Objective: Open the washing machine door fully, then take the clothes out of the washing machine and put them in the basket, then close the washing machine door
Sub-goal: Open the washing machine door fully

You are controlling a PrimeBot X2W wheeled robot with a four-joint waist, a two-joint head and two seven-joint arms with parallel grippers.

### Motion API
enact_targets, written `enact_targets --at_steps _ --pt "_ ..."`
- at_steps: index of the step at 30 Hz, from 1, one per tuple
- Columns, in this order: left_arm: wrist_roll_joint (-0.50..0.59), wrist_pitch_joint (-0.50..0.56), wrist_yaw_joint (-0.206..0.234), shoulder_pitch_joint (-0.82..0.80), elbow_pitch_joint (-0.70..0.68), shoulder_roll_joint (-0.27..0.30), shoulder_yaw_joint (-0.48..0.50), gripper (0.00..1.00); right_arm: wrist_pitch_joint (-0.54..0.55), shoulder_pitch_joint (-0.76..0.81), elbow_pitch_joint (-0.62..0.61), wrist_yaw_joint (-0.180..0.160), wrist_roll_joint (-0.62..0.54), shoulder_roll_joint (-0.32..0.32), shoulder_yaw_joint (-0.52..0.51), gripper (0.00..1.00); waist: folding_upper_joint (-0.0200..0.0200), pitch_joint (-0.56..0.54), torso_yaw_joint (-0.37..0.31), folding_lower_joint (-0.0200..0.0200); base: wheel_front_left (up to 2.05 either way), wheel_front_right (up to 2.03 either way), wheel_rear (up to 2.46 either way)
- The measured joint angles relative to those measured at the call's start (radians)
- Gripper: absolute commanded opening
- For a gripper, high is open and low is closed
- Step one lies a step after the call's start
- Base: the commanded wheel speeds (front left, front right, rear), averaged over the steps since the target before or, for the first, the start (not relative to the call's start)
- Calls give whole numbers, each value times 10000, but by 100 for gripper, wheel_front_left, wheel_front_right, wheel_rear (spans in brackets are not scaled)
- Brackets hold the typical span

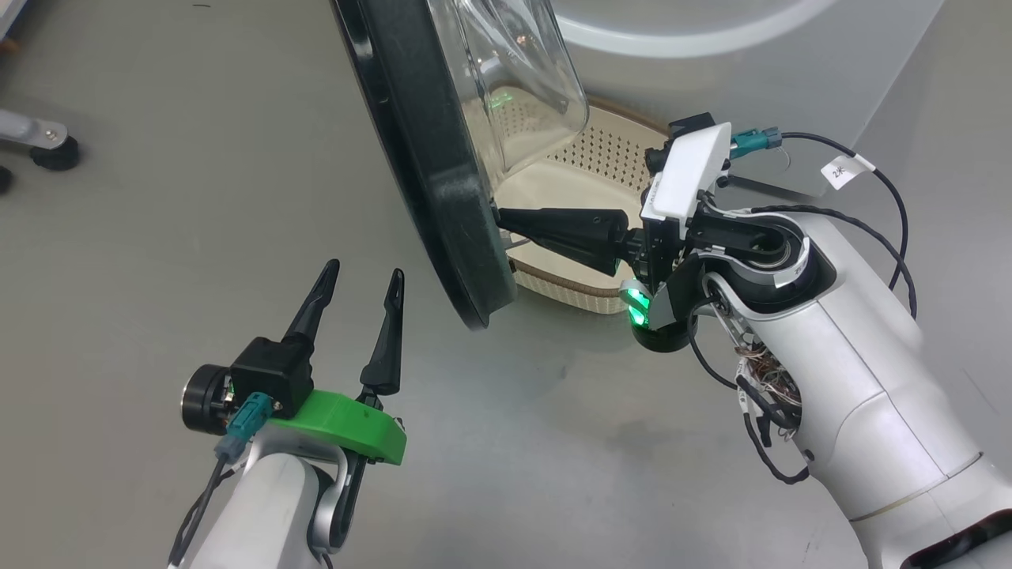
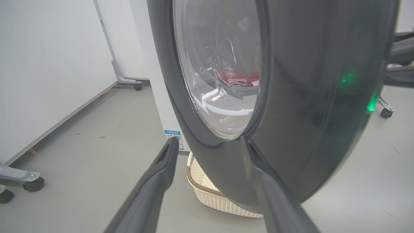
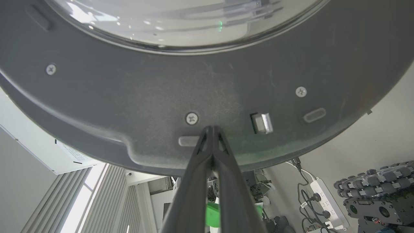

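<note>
Grey floor [image 1: 198, 197] fills the head view's left, where the right gripper [image 1: 500, 217], pinched shut on nothing, presses the part-open door [image 1: 427, 158] at upper centre and could skid off, swinging it into the spread-open left gripper [image 1: 364, 269] at lower left.

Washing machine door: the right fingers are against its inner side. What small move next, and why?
Probably push the washing machine door further open with the right gripper. Its shut tips rest against the inner face near the rim, the door hangs only partly swung above the basket, and the clothes show through its glass.
</note>
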Motion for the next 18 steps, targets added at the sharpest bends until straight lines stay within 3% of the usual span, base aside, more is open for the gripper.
enact_targets --at_steps 12,18 --pt "0 0 86 69 23 0 238 100 -640 69 -42 27 84 29 299 0 0 -88 -12 0 0 0 0" --pt "136 0 163 142 27 2 646 100 -1450 69 77 552 -926 -56 173 0 0 -268 -222 0 0 0 0"
